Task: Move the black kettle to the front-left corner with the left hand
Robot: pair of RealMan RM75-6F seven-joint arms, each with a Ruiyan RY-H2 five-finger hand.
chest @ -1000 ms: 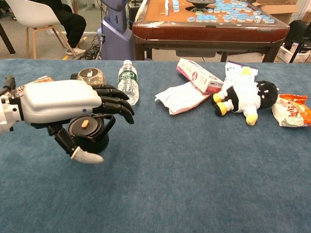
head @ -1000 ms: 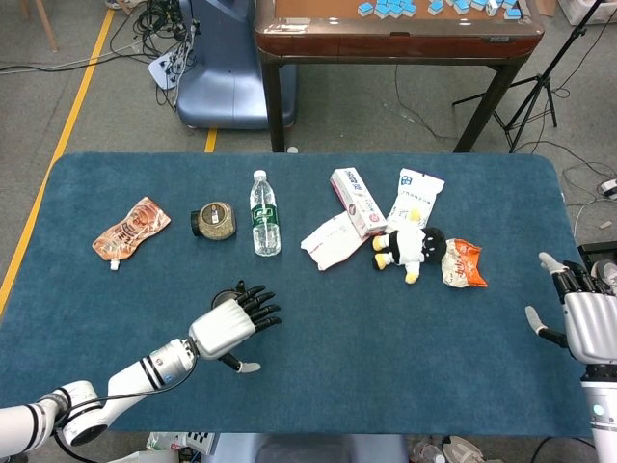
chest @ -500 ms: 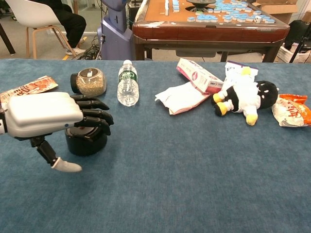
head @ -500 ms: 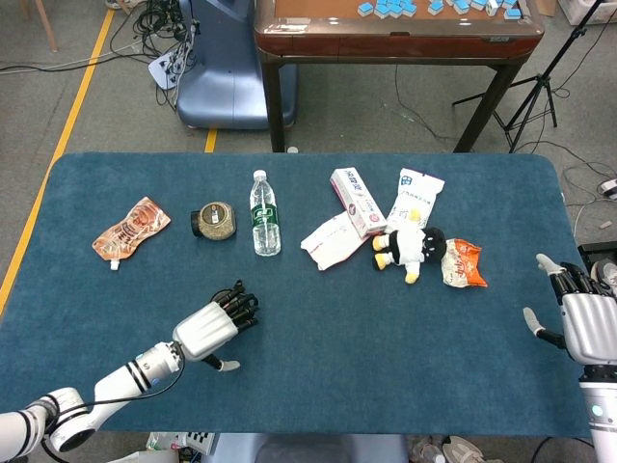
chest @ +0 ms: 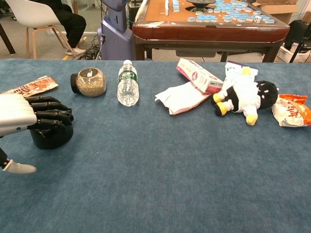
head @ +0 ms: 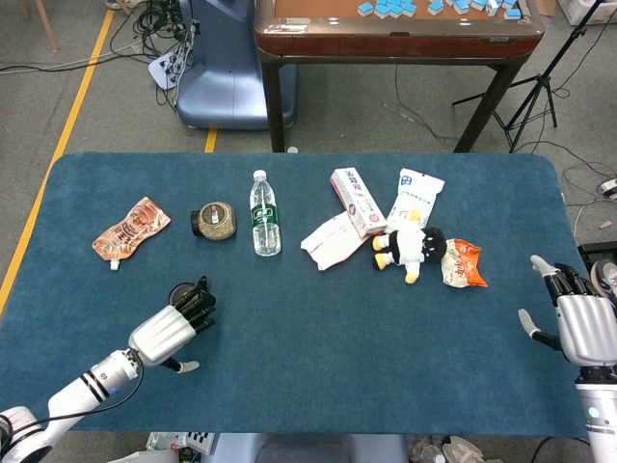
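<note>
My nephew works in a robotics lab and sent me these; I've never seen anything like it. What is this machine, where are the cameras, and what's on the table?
It is a two-armed robot with human-like hands, steered remotely by a person. One picture looks down from its head, the other looks forward from its chest.

On the blue table lie an orange pouch, a jar of grains, a water bottle, white packets, a pink box, a plush toy and an orange snack bag.

The left hand has its dark fingers curled over the black kettle, which sits on the cloth; a firm grip isn't certain. The right hand waits at the table's edge, open and holding nothing.
</note>
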